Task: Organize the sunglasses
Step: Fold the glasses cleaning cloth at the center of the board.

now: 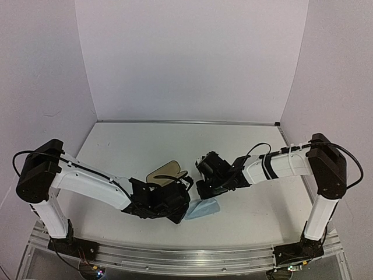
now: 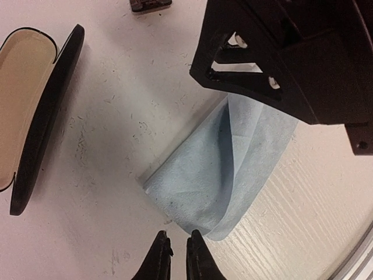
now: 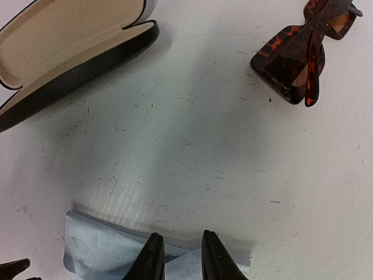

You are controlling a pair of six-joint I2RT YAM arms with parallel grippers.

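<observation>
The sunglasses [image 3: 300,55] are lying folded on the bare tabletop [image 3: 192,134], outside the open black case [image 3: 76,52] and well apart from it. Seen from the right wrist, they are sitting ahead of the right gripper [image 3: 180,235] and off to its right. Their long axis is running diagonally, from the near left end toward the far right.

The right gripper is hanging over the light blue cloth [image 2: 210,175]. It is holding nothing, its fingers parted, and the cloth is lying on the table beneath it in the left wrist view. The left gripper [image 2: 178,233] is hovering at the cloth's near edge, its fingers nearly pressed together with only a slit between them and nothing in it.

I am judging the right arm to be the nearer of the 2. To reach the sunglasses it would be swinging forward and rightward to close across the frame's short width.
</observation>
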